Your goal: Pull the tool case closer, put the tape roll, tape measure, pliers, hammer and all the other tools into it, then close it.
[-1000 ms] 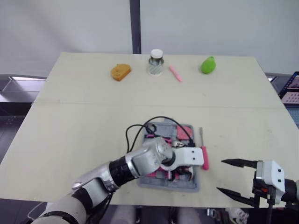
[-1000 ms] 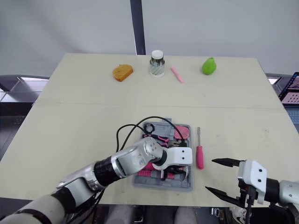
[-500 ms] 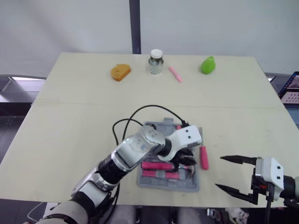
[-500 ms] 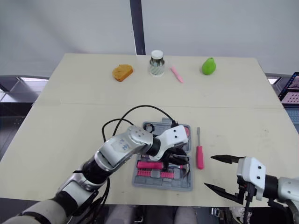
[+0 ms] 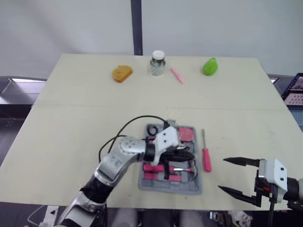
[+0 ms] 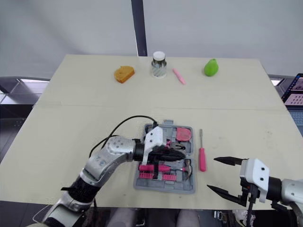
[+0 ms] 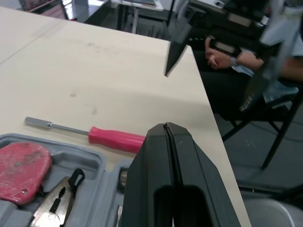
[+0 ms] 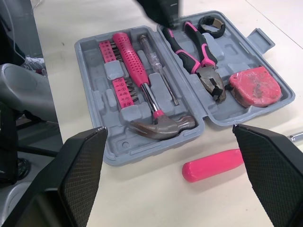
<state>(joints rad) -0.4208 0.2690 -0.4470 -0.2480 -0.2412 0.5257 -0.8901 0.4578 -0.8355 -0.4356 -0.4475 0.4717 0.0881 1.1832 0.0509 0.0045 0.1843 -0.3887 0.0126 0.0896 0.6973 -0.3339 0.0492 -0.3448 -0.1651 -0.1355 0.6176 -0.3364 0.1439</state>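
Observation:
The grey tool case (image 5: 195, 185) lies open near the table's front edge. It holds a hammer (image 8: 163, 126), pink-handled pliers (image 8: 196, 45), a black tape roll (image 8: 211, 23), a red tape measure (image 8: 254, 86) and pink bit racks (image 8: 124, 85). A pink screwdriver (image 5: 206, 156) lies on the table just right of the case. My left gripper (image 6: 182, 154) is shut with nothing in it. It hovers over the middle of the case and points toward the screwdriver (image 7: 116, 138). My right gripper (image 5: 221, 174) stands open to the right of the case, clear of the screwdriver.
Along the table's far edge sit an orange bread-like piece (image 5: 121, 73), a glass jar (image 5: 157, 63), a pink marker (image 5: 177, 74) and a green pear (image 5: 210, 66). A person's hands (image 7: 222, 56) and chair legs show beyond the table's near edge.
My left arm has drawn back to the left, and its gripper has swung up higher over the case. The right gripper has barely moved.

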